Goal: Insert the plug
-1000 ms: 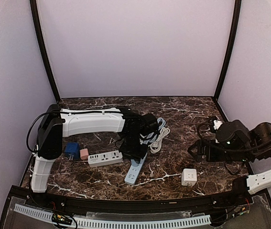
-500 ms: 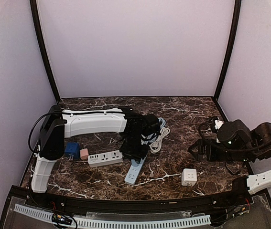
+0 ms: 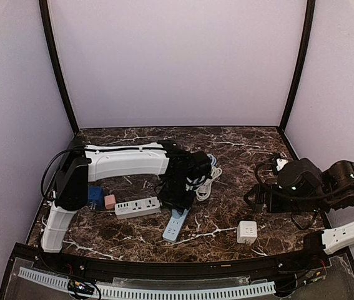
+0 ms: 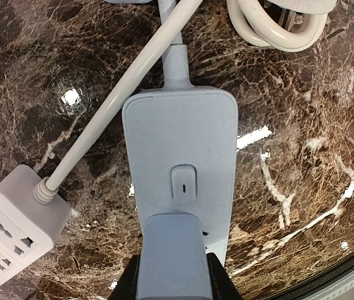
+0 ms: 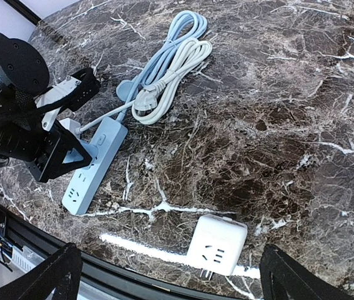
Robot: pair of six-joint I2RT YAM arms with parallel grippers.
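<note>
My left gripper (image 3: 178, 201) is shut on a pale blue plug (image 4: 173, 257), its black fingers (image 4: 217, 281) against the plug's two sides. The plug stands right on the pale blue power strip (image 4: 180, 144), just below the strip's switch; its prongs are hidden, so I cannot tell how deep it sits. The same strip (image 3: 173, 226) lies at the table's middle front, and in the right wrist view the strip (image 5: 92, 165) shows with the left gripper (image 5: 55, 159) over it. My right gripper (image 5: 169, 256) hangs open and empty at the right.
A white power strip (image 3: 137, 206) lies left of the blue one, with a pink adapter (image 3: 110, 201) and a blue adapter (image 3: 93, 196) beyond it. Coiled white and blue cables (image 5: 164, 69) lie behind. A white cube adapter (image 5: 217, 244) sits below the right gripper near the front edge.
The left arm's links have shifted slightly while its gripper stays over the blue strip. The right arm has edged a little lower.
</note>
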